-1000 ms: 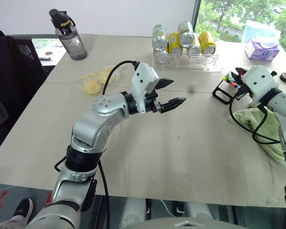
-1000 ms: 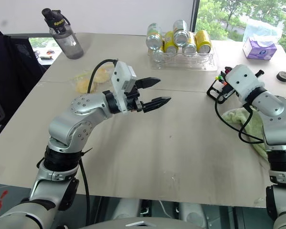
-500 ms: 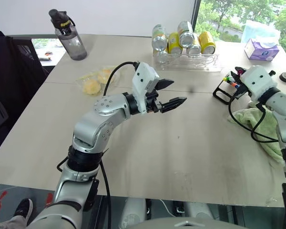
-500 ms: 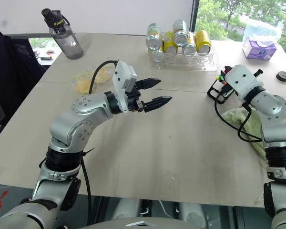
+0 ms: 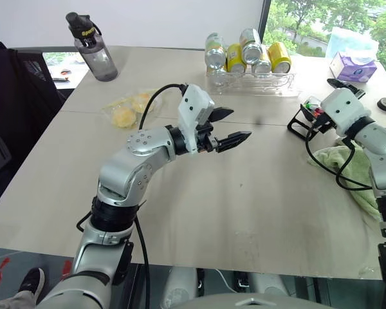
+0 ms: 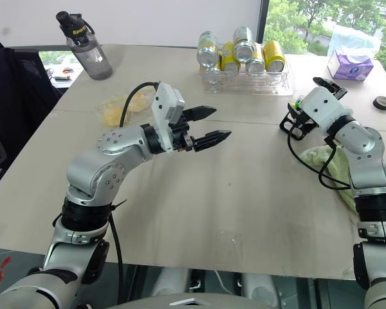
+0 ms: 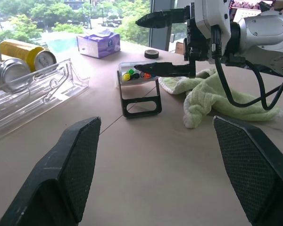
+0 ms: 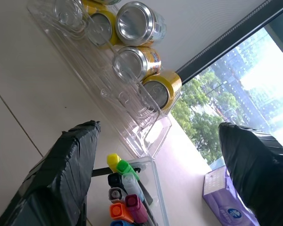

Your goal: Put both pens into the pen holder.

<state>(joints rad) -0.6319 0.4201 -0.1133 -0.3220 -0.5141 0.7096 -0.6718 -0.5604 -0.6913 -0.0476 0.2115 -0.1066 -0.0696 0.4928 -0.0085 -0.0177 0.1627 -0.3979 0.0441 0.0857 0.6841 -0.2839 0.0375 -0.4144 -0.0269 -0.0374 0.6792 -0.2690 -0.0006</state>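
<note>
The right end effector (image 7: 166, 43) was shut a second ago at the pen holder (image 5: 307, 116); now it is opened wide right over the holder, and nothing is held in it. A pen is judged to have just been let go into the holder, which sits on the desk (image 5: 244, 187) beside a green cloth (image 5: 354, 170). Coloured marker tips (image 8: 125, 193) are seen inside it. The left end effector (image 5: 228, 125) is held open and empty above the middle of the desk. No loose pen is seen. On the bottle (image 5: 90, 45) a yellow label is seen, and it reads 'Sport'.

Right tool (image 7: 166, 44) now open wide.
</note>
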